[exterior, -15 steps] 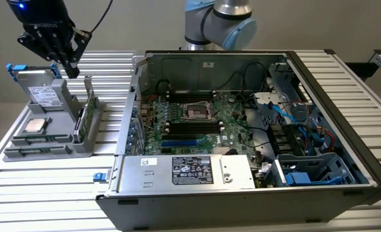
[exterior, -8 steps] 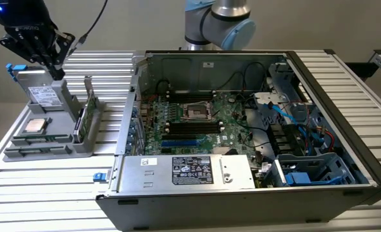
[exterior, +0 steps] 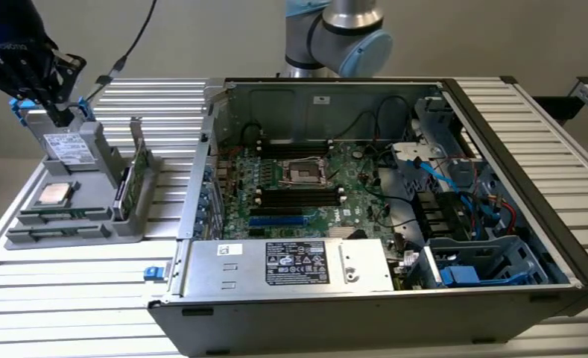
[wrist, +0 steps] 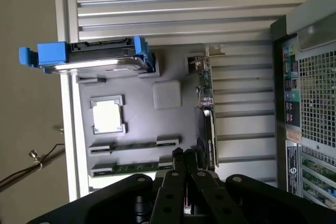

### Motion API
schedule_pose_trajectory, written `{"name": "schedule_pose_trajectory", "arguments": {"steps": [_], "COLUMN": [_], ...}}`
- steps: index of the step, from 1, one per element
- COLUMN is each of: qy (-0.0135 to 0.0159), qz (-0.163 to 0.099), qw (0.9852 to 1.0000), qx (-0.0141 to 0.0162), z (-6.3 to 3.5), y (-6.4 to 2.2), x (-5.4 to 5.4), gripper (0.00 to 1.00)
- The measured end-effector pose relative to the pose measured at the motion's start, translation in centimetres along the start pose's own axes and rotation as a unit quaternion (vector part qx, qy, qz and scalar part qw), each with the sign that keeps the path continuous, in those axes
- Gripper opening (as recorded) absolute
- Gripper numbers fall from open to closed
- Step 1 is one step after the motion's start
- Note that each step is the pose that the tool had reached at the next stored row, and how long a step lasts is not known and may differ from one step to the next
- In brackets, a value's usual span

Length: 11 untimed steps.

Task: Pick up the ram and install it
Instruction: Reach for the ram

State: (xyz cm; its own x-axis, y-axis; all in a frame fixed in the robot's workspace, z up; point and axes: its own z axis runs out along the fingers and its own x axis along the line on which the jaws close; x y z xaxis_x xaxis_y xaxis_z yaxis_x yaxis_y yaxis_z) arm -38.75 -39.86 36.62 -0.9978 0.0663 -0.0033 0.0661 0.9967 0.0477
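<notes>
So, closest in on the wrist view, the gripper is clamped fully shut, both fingers pressed together with nothing between them, so it's carrying zip right now. Right past the fingertips is the ram, sitting in the outermost of 2 narrow slots on the grey tray. It lies flat-ish along that slot, with its long axis running across the tray, parallel to the other stick in the slot next to it. The fingertips line up near the end of the stick that's closest to the bracketed card, not over its middle, so most of the ram's length runs away from the claw toward the tray's other edge. The 2 fingers also look to sit side by side along the same line as the stick's length rather than across it. Farther along the tray you've got the processor chip, then the hard drive in its blue caddy. From the exterior view the claw hangs pointing down, well above the tray on the exterior view's left, not touching anything as far as I can judge. The arm reaches over from behind the open computer case, and the motherboard is well apart from the ram.
</notes>
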Motion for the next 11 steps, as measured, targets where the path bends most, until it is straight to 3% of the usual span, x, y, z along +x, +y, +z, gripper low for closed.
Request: {"name": "schedule_pose_trajectory", "arguments": {"steps": [11], "qy": [0.0012], "qz": [0.0], "qw": [1.0], "qx": [-0.0018], "z": [0.44], "y": [-0.57], "x": [5.0], "gripper": [0.1]}}
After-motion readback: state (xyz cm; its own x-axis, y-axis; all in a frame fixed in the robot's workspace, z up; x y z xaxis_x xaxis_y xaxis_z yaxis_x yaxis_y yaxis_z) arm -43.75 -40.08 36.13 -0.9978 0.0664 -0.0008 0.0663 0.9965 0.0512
